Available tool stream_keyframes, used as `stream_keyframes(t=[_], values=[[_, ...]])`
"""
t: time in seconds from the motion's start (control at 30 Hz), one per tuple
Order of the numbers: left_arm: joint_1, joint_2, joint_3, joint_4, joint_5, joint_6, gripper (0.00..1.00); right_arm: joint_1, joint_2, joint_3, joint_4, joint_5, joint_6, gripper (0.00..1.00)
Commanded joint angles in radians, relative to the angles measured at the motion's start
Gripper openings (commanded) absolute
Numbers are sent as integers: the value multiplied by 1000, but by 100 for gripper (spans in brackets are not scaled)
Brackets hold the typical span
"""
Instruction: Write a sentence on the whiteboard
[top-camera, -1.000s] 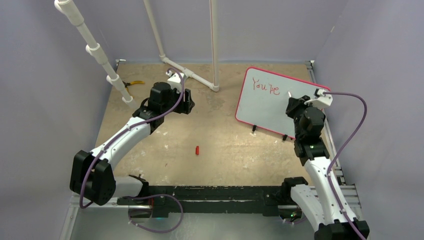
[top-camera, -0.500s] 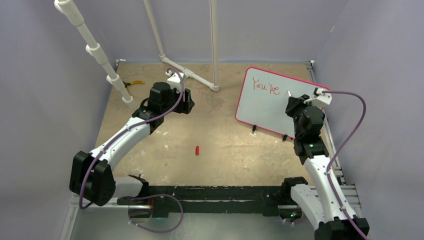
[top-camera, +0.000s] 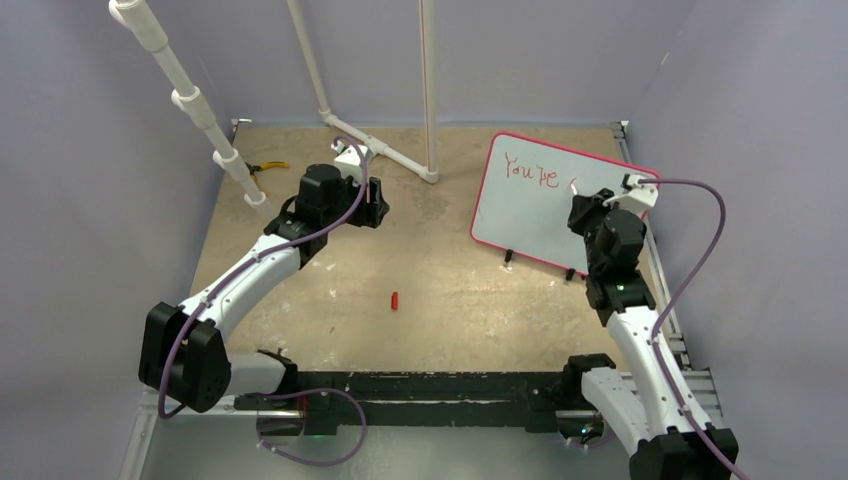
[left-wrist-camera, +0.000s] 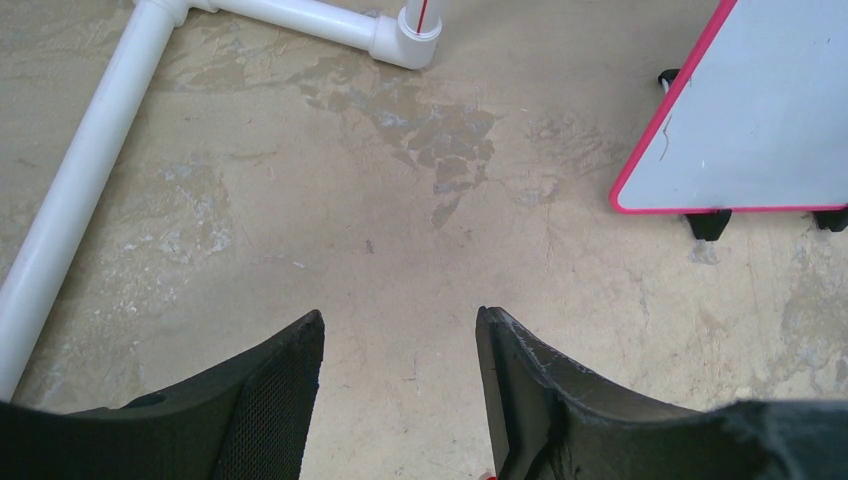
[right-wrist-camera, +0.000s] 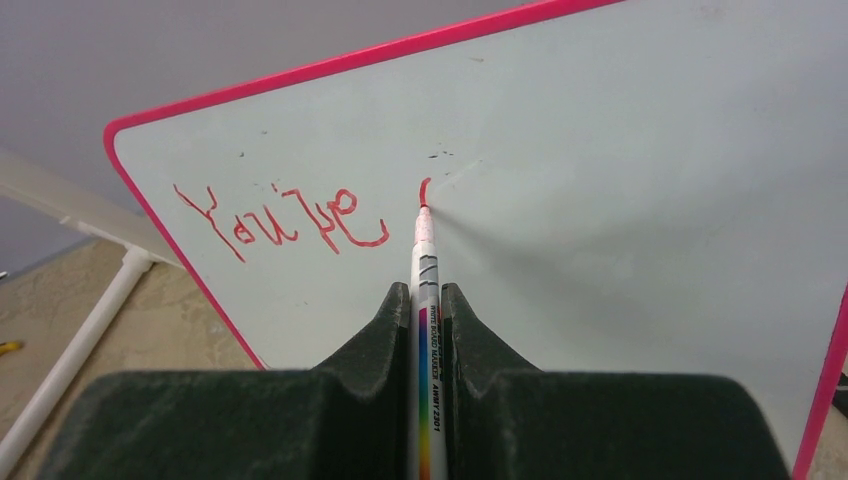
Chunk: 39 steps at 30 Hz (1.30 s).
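Note:
The whiteboard with its red-pink frame stands tilted at the back right; its corner shows in the left wrist view. Red lettering, the sentence, reads "You're", with a short new stroke to its right. My right gripper is shut on a white marker whose red tip touches the board just below that stroke. My left gripper hangs open over bare table at the back left, holding nothing.
A small red cap lies mid-table. White pipes run along the back, and another pipe slants up at the left. Yellow-handled pliers lie at the back left. The board's black feet rest on the table.
My right gripper has shifted slightly down and left along the board, and the marker has drawn a short red stroke right of "You're". The left arm has not moved.

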Motion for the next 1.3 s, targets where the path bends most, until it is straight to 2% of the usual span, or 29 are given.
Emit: stream_keyframes(t=[0.0, 0.43, 0.83, 1.27], values=[[6, -32, -3, 38, 1, -3, 57, -6, -26, 6, -24, 47, 4, 0], [6, -32, -5, 41, 5, -4, 57, -6, -27, 10, -61, 108, 29, 0], [6, -30, -7, 41, 2, -4, 57, -7, 6, 7, -26, 33, -4, 0], [6, -31, -6, 41, 4, -4, 57, -6, -40, 3, 25, -40, -31, 0]])
